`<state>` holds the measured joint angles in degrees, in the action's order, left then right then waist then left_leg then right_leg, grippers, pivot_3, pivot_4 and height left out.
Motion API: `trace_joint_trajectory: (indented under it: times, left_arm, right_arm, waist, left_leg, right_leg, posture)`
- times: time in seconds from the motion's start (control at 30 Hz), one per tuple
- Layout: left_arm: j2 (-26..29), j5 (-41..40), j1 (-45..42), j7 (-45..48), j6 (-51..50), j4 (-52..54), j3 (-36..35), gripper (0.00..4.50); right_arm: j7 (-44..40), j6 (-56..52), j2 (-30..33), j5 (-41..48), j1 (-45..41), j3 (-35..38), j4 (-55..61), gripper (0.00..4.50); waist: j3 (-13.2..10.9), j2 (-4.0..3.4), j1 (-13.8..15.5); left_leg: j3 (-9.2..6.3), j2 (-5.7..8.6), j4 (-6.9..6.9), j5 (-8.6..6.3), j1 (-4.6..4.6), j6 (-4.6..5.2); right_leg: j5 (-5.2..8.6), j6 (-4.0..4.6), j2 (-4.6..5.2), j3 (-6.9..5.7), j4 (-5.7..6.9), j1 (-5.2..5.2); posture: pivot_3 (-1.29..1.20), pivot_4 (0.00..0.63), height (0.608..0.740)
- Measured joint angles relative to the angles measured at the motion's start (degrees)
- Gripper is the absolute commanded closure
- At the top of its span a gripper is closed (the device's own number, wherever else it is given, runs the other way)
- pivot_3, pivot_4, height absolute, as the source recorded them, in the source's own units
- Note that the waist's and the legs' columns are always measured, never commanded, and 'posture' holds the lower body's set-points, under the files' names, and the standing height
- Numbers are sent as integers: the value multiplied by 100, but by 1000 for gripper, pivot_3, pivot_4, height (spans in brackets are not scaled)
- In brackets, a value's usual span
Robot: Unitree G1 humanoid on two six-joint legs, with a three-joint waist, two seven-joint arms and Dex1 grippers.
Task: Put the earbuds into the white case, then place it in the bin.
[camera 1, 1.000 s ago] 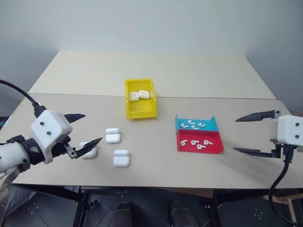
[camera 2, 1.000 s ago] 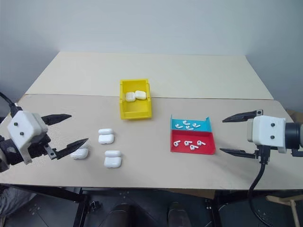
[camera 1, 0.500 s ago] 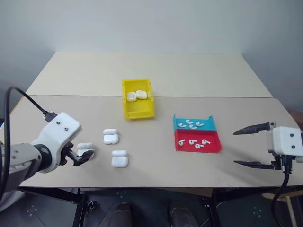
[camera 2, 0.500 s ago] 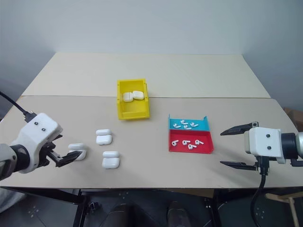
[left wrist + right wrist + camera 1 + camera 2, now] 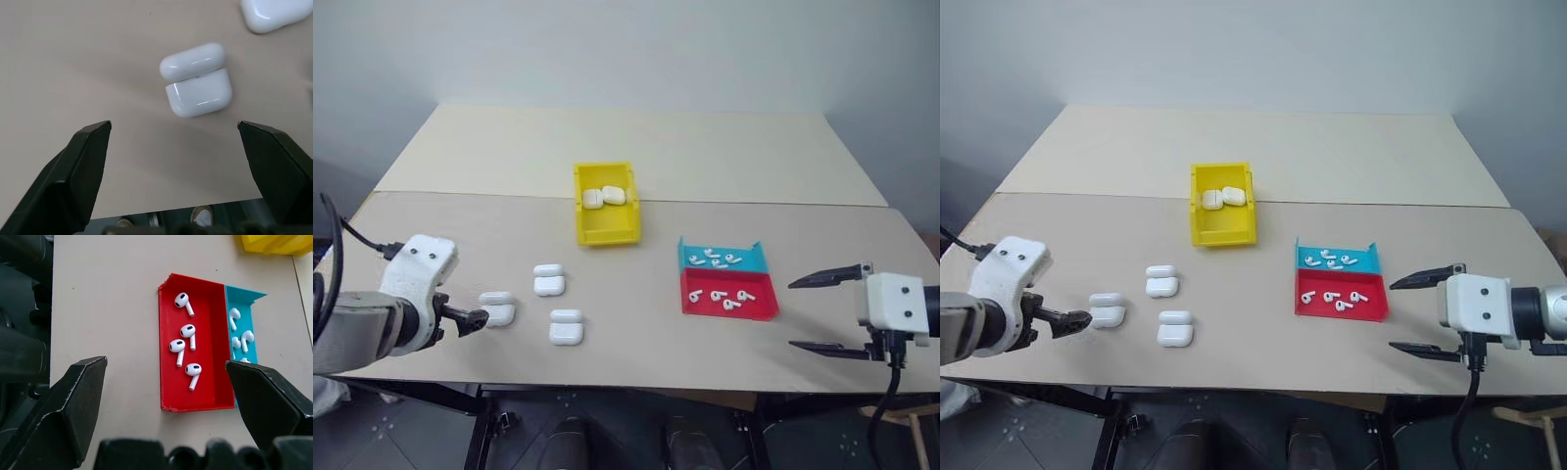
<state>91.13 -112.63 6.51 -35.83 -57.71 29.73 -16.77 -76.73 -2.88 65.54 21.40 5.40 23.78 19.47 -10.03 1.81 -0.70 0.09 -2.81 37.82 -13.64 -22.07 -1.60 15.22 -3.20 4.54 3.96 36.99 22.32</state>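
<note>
Two cases already lie in the yellow bin point(image 5: 605, 205) at frame centre, while three more wait at lower left, the nearest case point(image 5: 196, 80) standing open. The left gripper point(image 5: 178, 161) hangs spread and empty just beside it. The right gripper point(image 5: 168, 396), also released, faces the earbuds point(image 5: 185, 348) in their tray point(image 5: 165, 345), none yet loaded.

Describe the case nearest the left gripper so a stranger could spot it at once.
On the beige table, three white cases lie left of the yellow bin. The target case is the leftmost one, just ahead of the open left gripper; the other two lie nearer the bin.
</note>
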Motion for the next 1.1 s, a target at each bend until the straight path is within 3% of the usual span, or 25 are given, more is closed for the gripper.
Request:
trace_joint_trajectory:
  times: [0.23,0.43,0.77,1.1]
  left_arm:
    - [-508,-19,-832,-417,335,-58,829,0]
    - [-1944,-20,-1606,-1725,664,-48,1819,0]
    - [-3185,-20,-2200,-3602,748,-185,2011,0]
    - [-3662,-20,-2218,-4191,594,-416,1872,0]
  right_arm:
    - [73,-13,0,-4,-6,1,30,8]
    - [79,-34,1,-38,55,32,54,8]
    - [120,-87,-28,-47,270,203,177,8]
    - [188,-123,-31,-76,376,204,256,8]
  waist:
    - [0,1,13]
    - [1,3,61]
    - [4,8,135]
    - [5,10,138]
  left_leg:
    - [-1,1,0,0,0,0]
    - [-5,1,1,0,-2,-1]
    - [-8,4,3,3,3,-4]
    - [-8,4,3,5,4,-7]
  right_leg:
    - [0,0,-2,0,-2,-3]
    - [-2,-1,-1,0,-7,-5]
    - [-4,-1,-2,0,-9,-12]
    - [-4,-1,-1,0,-9,-12]
  posture:
    - [0,150,740]
    - [0,150,740]
    - [0,150,740]
    - [0,150,740]
